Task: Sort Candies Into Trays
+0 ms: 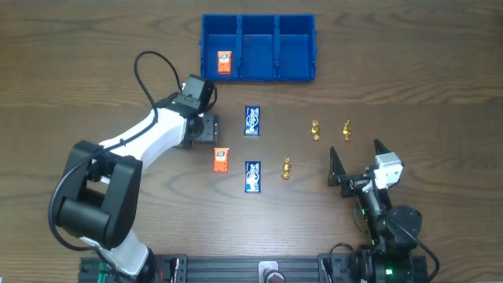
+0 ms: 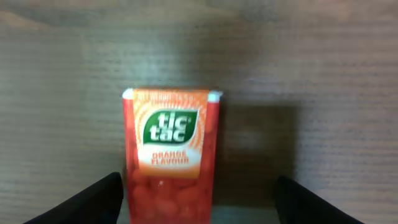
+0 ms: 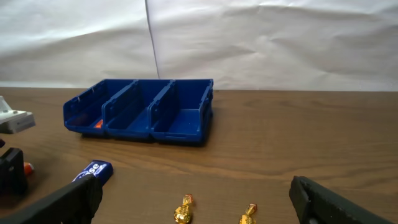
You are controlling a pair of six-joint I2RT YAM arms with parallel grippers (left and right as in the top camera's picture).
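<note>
Down low and open over the loose orange candy box (image 2: 171, 155), the left gripper (image 2: 199, 186) holds nothing. Its two dark fingers stand wide apart, one on either side of the box's narrow width, with a strip of bare table showing beside the box on one side. In the top view this gripper appears at about 11 o'clock from the box, but its own wrist view puts the box right beneath it. The box's long axis lies roughly on the table's 12-to-6 line and the fingers straddle it the short way, so a squeeze should, I judge, catch its long sides. It is a hard, glossy plastic rectangle and probably slippery. The blue tray (image 1: 258, 47) — rigid plastic, three compartments — sits at 12 o'clock on the wood-grain table (image 1: 424, 71), with a second orange box (image 1: 224, 63) in its 9 o'clock compartment. One blue pack (image 1: 252, 121) lies at 1 o'clock from the loose box, another blue pack (image 1: 252, 177) at 4 o'clock, and crinkly gold-wrapped candies (image 1: 286, 168) lie out toward 3 o'clock. The right gripper (image 1: 355, 159) sits well apart at the table's 4 o'clock, spread wide and empty — the left arm is much the nearer.
</note>
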